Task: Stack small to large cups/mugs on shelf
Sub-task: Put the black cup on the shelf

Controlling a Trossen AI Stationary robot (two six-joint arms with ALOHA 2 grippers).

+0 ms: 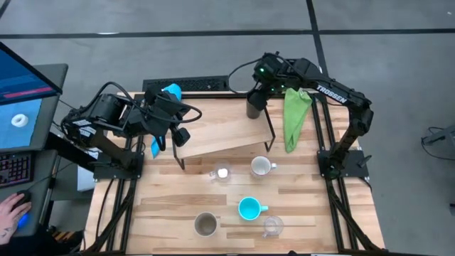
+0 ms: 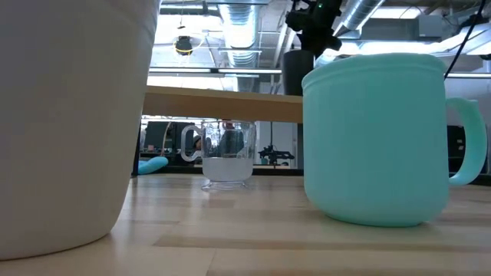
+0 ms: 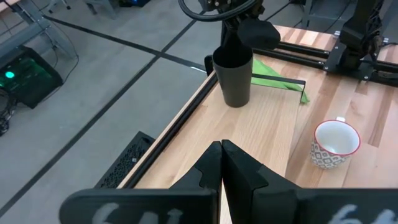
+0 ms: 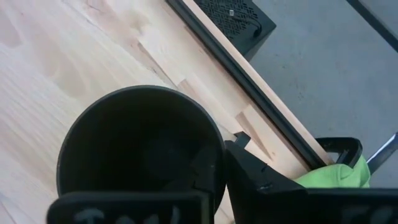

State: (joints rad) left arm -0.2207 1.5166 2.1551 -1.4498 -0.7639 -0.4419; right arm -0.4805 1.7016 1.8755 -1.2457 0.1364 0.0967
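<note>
Right gripper (image 1: 257,92) pinching black cup (image 1: 254,105) rim, cup on shelf (image 1: 220,131) corner

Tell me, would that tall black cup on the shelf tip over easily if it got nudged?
Probably yes. The black cup is tall and narrows toward its base, so a sideways push could topple it. It looks rigid and empty, so likely light. For now the right end effector grips its rim, steadying it on the shelf.

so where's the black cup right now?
In the high view the black cup stands on the shelf's far right corner, gripped by the right end effector, beside the green cloth.
</note>
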